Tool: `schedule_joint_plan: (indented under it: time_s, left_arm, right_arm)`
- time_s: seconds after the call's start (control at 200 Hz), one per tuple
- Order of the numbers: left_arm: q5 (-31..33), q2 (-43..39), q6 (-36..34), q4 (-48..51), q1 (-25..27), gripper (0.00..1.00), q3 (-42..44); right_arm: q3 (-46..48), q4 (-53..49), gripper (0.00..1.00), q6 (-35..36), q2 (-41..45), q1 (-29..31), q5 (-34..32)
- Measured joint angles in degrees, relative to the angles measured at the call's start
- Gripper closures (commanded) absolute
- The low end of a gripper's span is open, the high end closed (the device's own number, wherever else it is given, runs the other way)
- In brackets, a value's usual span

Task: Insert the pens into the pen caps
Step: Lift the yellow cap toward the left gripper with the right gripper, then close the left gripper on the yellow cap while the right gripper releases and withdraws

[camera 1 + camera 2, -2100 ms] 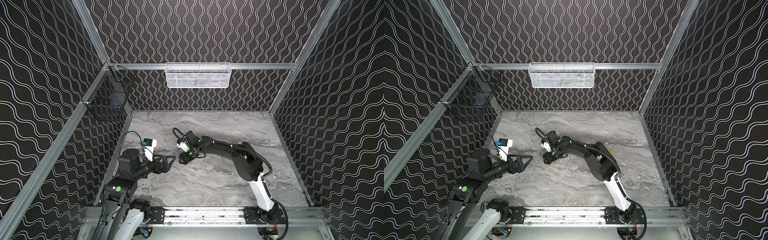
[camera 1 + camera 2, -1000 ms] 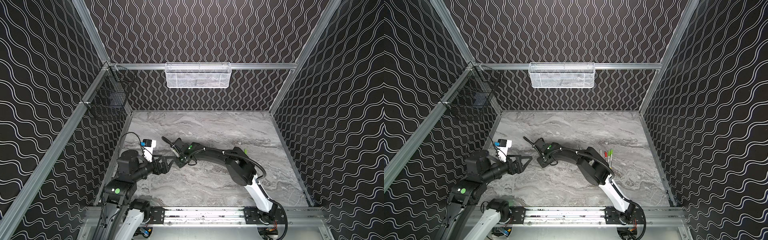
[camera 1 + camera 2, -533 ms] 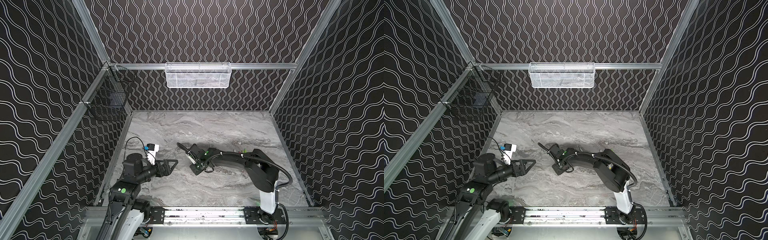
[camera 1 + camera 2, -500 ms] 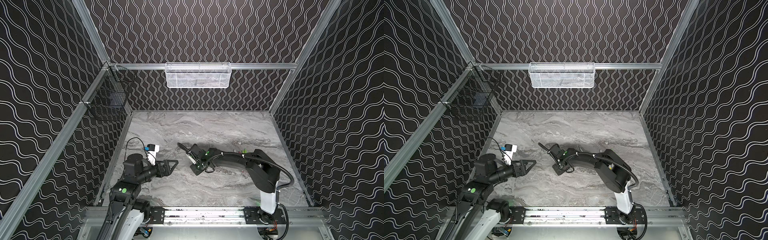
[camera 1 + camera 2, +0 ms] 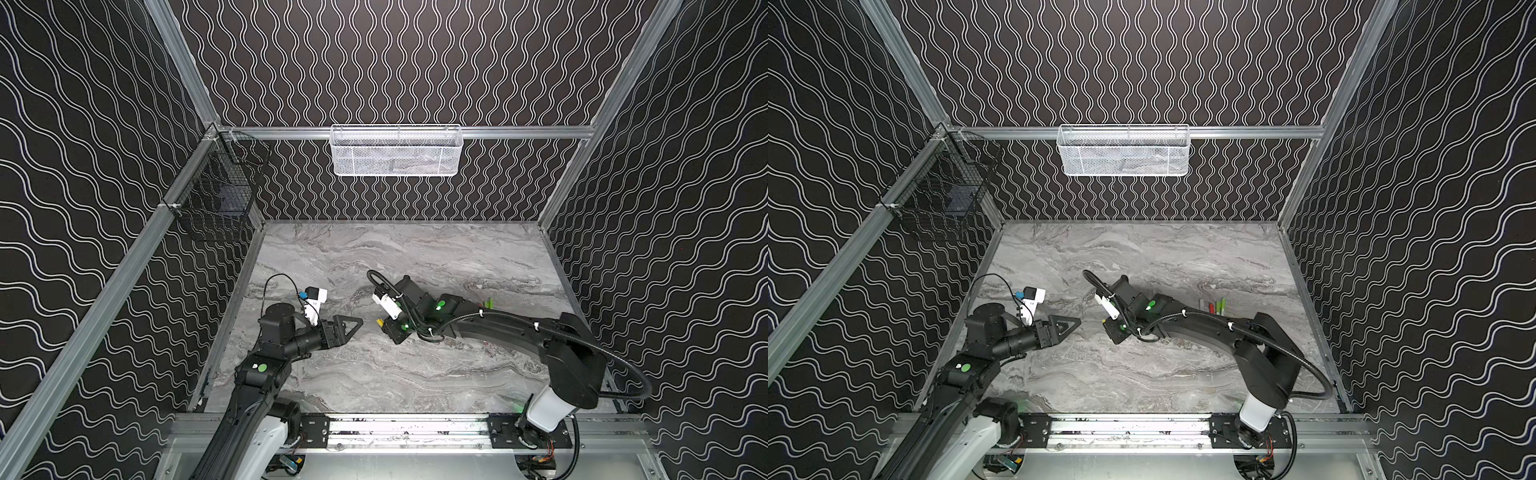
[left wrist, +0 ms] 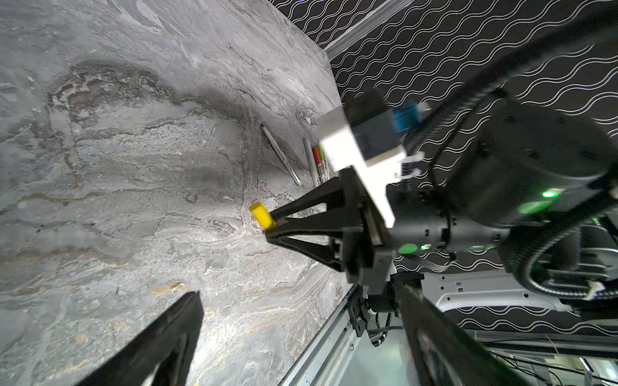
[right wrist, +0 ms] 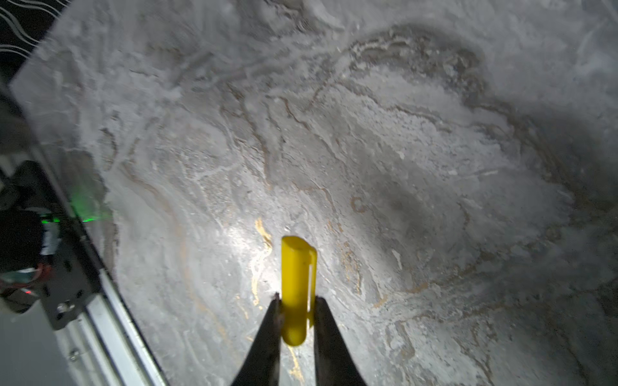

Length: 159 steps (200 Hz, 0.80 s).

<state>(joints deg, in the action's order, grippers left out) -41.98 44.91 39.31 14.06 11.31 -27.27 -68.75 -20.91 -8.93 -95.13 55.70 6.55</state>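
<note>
Right tool clenched on yellow cap near its end, over worktop; left tool released, empty (no pen yet). Pens lie close together, rightward. Risk: cap could pivot or slip w/ so short a hold.

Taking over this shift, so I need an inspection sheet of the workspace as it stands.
Surface: grey marbled table, no spills seen.
Job's things: yellow cap gripped near one end; pens lying side by side near the table's right side.
Clutter: nothing seen.
Grippers: right gripper shut on yellow cap; left gripper open, empty.
Cables: black hose loops behind the right arm.
Surroundings: white mesh basket and black wire basket on the walls.
</note>
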Motion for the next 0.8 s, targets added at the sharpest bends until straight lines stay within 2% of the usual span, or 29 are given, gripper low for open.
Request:
schedule_joint_plan:
  time_s: [0.135,0.24,0.475,0.596,0.796]
  left_arm:
    - [-0.90,1.84,0.92,-2.58,0.00,0.06,0.39]
    - [-1.70,3.02,0.98,-4.20,0.07,0.11,0.74]
    - [-3.52,4.57,1.92,-7.69,0.07,0.30,1.42]
    - [-4.31,4.55,2.49,-8.85,0.07,0.45,1.46]
    - [-4.70,4.35,2.51,-9.31,0.07,0.65,1.60]
  right_arm:
    - [-0.11,0.87,0.80,0.52,3.02,1.27,2.36]
    - [-1.55,1.01,0.80,0.63,3.41,2.75,2.97]
    - [-4.57,1.01,0.80,0.83,2.84,5.53,2.93]
    - [-5.97,1.01,0.80,0.81,2.34,6.38,2.49]
    - [-7.30,1.03,0.80,0.79,1.51,7.52,2.54]
